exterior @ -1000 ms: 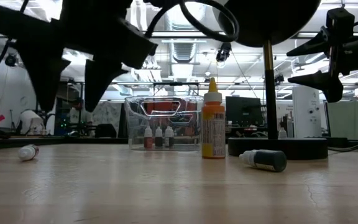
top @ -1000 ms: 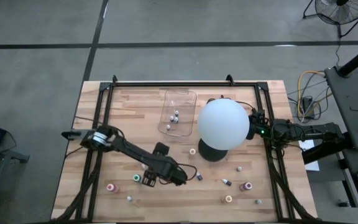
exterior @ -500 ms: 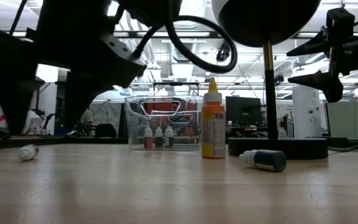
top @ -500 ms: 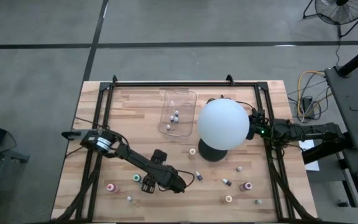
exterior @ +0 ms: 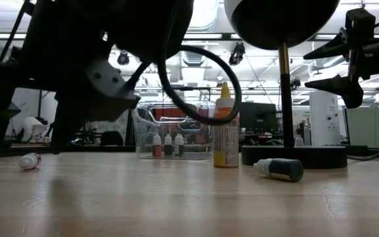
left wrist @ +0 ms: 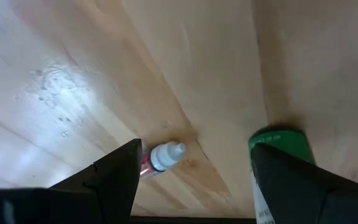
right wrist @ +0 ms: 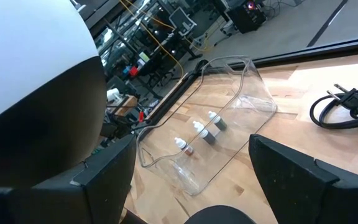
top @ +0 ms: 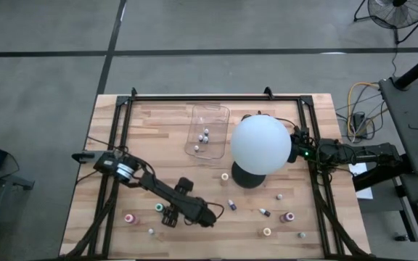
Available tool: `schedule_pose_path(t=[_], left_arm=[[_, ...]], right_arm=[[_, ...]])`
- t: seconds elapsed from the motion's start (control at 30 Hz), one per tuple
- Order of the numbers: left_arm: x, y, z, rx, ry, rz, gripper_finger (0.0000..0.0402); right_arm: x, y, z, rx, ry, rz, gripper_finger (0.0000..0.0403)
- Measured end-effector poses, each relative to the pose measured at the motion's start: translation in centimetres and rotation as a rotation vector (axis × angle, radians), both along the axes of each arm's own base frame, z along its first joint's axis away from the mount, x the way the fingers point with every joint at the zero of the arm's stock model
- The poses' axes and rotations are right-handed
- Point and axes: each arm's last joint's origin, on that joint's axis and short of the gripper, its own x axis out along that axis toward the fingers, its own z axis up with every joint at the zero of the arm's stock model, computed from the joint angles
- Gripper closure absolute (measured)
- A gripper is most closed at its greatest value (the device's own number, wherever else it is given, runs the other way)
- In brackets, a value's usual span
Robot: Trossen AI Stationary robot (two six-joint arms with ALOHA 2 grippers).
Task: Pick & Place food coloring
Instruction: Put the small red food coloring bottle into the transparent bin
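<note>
left gripper (top: 167,215) hung low over table (top: 122,145) front, fingers spread, nothing between them. small white-capped red bottle (left wrist: 160,157) lay on its side just beside one finger, green-capped bottle (left wrist: 277,145) stood just beside other; contact with either hard to judge. right gripper (right wrist: 191,155) waited well away just right of white globe (top: 260,143), fingers apart, empty. clear tray (right wrist: 229,112) ahead of it held three small bottles (right wrist: 201,132). more bottles scattered on table right of left gripper, one purple (top: 231,205).
</note>
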Motion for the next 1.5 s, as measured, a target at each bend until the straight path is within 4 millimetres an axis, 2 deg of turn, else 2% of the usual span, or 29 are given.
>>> schedule_pose_path(t=[0.57,1.5], left_arm=[[-0.9,0.3,-1.4,0.029,0.078,-0.024,0.0129],[-1.9,-0.6,-2.4,-0.057,0.160,-0.380,0.0129]], right_arm=[[0.0,0.0,0.0,0.000,-0.001,0.000,0.0101],[0.0,0.0,0.0,0.000,-0.001,0.000,0.0101]])
